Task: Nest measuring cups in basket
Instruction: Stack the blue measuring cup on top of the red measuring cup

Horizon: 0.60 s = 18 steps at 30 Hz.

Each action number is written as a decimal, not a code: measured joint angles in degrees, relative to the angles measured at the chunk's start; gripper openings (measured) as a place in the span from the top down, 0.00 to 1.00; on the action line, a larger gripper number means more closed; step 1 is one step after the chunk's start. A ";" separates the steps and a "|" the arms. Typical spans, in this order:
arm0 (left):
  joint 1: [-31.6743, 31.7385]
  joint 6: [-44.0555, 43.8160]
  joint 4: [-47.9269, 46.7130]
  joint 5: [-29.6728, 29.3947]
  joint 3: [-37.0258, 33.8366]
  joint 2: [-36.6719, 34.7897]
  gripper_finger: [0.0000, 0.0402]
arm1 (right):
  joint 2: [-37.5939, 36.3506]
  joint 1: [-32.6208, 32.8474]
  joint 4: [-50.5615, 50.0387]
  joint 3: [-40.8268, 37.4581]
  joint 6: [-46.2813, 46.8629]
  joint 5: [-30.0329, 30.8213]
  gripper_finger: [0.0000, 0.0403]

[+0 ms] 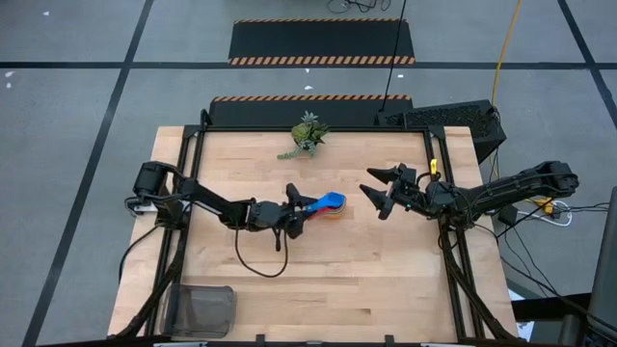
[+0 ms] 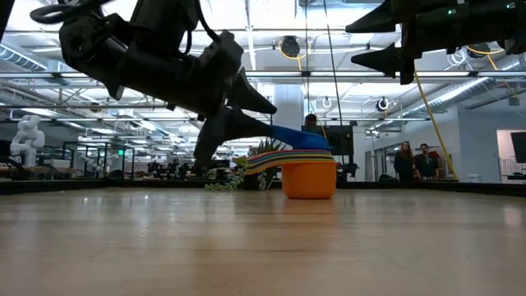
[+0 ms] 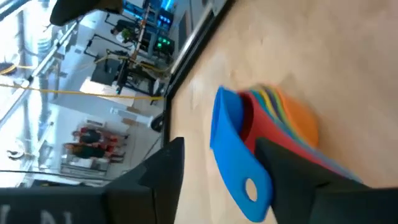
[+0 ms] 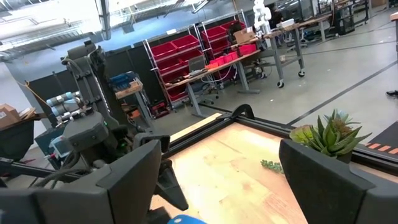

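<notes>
Your left pincer (image 1: 301,213) sits mid-table (image 1: 386,280) with fingers parted around the blue handle of the nested measuring cups (image 1: 334,204), not clamping it. The stack stands upright, its handles pointing toward that pincer. Your right pincer (image 1: 378,193) hangs wide open, empty, just beyond the stack. The basket (image 1: 205,308) sits at the near-left corner.

High cam looks straight down on whole table (image 1: 318,280), both arms in frame. Low cam sits at tabletop level, facing across into room. Left wrist cam is close on the stacked cups (image 3: 267,134); low view shares them (image 2: 306,168). Right wrist cam faces the plant (image 4: 329,137), also seen from above (image 1: 307,133).
</notes>
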 joint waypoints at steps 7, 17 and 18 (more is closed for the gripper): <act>0.17 -13.33 -3.68 6.22 0.01 -3.81 0.44 | 0.02 0.04 0.10 0.00 0.19 -0.35 0.21; -0.61 -25.43 -15.73 6.22 0.00 -13.20 0.53 | 0.00 0.09 2.03 0.00 0.20 -2.95 0.21; -0.90 -25.67 -15.41 6.23 0.06 -13.27 0.54 | 0.00 0.09 2.01 0.00 0.20 -2.96 0.21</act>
